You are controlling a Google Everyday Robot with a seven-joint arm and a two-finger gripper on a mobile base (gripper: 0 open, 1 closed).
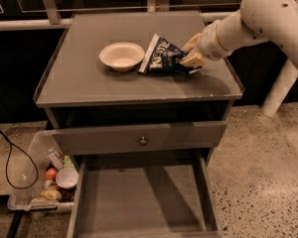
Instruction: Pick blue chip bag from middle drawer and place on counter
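The blue chip bag (164, 58) lies on the counter (114, 86), right of centre, its white end strip pointing towards a bowl. My gripper (191, 52) reaches in from the right, just above the counter, and its fingers are opening at the bag's right end. The middle drawer (139, 197) is pulled open below, and its flat grey bottom holds nothing.
A shallow cream bowl (121, 55) sits on the counter just left of the bag. A shut drawer front with a round knob (143, 141) is above the open drawer. A clear bin (35, 182) of packets and cups and a black cable lie on the floor at left.
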